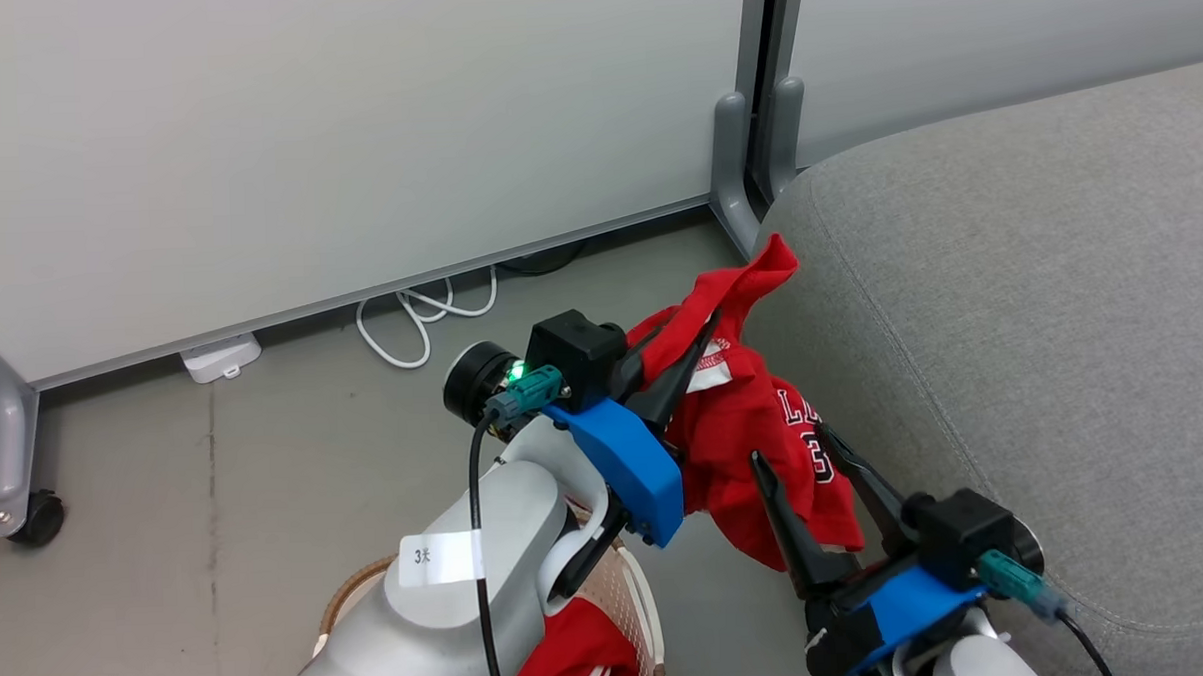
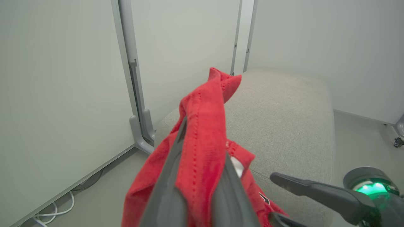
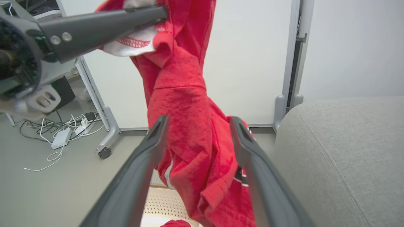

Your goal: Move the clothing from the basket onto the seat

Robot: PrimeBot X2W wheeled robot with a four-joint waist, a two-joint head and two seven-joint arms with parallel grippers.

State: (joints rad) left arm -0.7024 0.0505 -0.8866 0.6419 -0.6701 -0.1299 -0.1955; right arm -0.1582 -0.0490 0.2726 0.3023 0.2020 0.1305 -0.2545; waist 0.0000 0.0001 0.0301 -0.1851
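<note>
While the left end effector [image 1: 687, 337] pinches a fold of the red jersey [image 1: 745, 423] tight, the cloth hangs free in the air, up out of the basket [image 1: 631, 602] and just beside the sofa [image 1: 1041, 313] at its rounded edge, not yet on the seat. White-and-dark lettering and part of a number show on the drooping side, and a white label [image 1: 708, 374] peeks out near the grip. Down low, the right end effector [image 1: 790, 443] stands wide open, its two fingers [image 1: 780, 517] spread either side of the jersey's hanging tail. The right wrist view has the fabric dropping between them, though whether they touch it I can't tell. A second red garment [image 1: 572, 649] with white stripes lies in the basket, under the left arm [image 1: 470, 583]. White cables [image 1: 411, 320] loop on the floor [image 1: 216, 472] by the wall panel [image 1: 304, 138].
</note>
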